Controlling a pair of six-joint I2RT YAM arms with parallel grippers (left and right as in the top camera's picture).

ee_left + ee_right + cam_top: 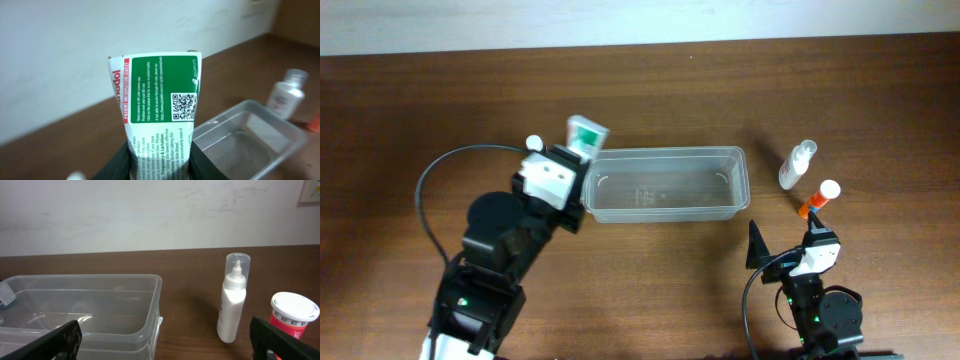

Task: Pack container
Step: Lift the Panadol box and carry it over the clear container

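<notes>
**Overhead and wrist views: carton clamped at the container's corner**

Overhead: at the middle of the brown tabletop (440,100), the clear container (665,212), lying lengthwise left to right, rim up. Above its far left corner, partly over the rim and partly outside it: a green-and-white medicine carton (586,135), pinched at its lower end by the left jaws, narrowed onto it.

Left wrist: the carton (160,105) rising out from between the dark fingers (202,167), its printed side with a QR code toward the camera. Below it and to the right, the container (250,140).

Right of the container and apart from it: a white spray bottle (797,165) with a clear cap, standing. Just beside that, nearer the front edge, an orange bottle (818,199) with a white cap.

Right jaws: spread fully wide, gripping nothing, low near the front edge of the tabletop, right of the container.

Right wrist: dark fingertips (62,340) at both lower corners of the frame. Between them, from left to right, the container (100,310), the spray bottle (232,300) and the orange bottle (294,311).
</notes>
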